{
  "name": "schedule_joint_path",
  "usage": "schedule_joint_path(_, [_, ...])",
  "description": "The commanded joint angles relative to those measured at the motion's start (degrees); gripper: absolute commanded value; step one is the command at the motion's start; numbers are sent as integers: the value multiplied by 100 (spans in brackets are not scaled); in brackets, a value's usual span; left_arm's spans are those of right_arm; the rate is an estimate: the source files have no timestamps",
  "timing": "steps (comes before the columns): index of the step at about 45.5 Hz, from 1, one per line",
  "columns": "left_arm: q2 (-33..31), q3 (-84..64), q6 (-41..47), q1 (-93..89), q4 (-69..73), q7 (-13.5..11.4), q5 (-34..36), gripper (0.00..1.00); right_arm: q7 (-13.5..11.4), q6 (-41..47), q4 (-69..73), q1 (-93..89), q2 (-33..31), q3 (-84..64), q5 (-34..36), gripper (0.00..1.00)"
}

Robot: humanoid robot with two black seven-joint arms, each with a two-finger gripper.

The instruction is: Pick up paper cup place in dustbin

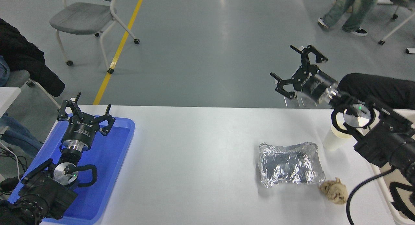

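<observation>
Near the table's right edge, the paper cup (334, 139) stands upright on the white table (201, 160), top half hidden behind the right arm's wrist. Only the lower tapered body shows. Rim not visible from here.

Right gripper (293, 72) hangs up past the far edge of the table, fingers spread wide, holding nothing. Well apart from the cup, and beyond it. Left gripper (85, 113) parked over the blue tray (124, 127) at lower left, fingers also spread, empty.

Dustbin (387, 183): only a cream sliver at the right edge, mostly covered by the right arm. Cup sits just beside it, so my guess is a short carry.

Other stuff: foil tray (290, 165) near the cup toward the left, crumpled brown paper ball (334, 191) touching or just off the foil's near corner. Neither touches the cup.

Handling, judged: cup looks empty and very light, thin walls, crushes easily, tips with a nudge. Smooth paper, a bit slippery. Best hold is across the body at mid to upper height, below the rim where the wall is stiffest, light squeeze only. Approach from the side or above; a fingertip bumping the wall would likely topple it toward the foil. The gripper needs to come back toward the robot and down first.
</observation>
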Motion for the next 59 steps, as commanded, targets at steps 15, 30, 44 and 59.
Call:
schedule_joint_path(15, [-3,0,0,0,-1,1,0,100,6,20,2626,2947,-1895,-4790,-2112,100])
schedule_joint_path(30, [-3,0,0,0,-1,1,0,100,-108,64,4155,5241,-1773,-7162,-3151,100])
schedule_joint_path(44, [-3,0,0,0,-1,1,0,100,-126,55,5131,7017,-894,-9580,-3098,100])
schedule_joint_path(59, [-3,0,0,0,-1,1,0,100,-170,547,6028,8283,-252,-10416,-2106,100])
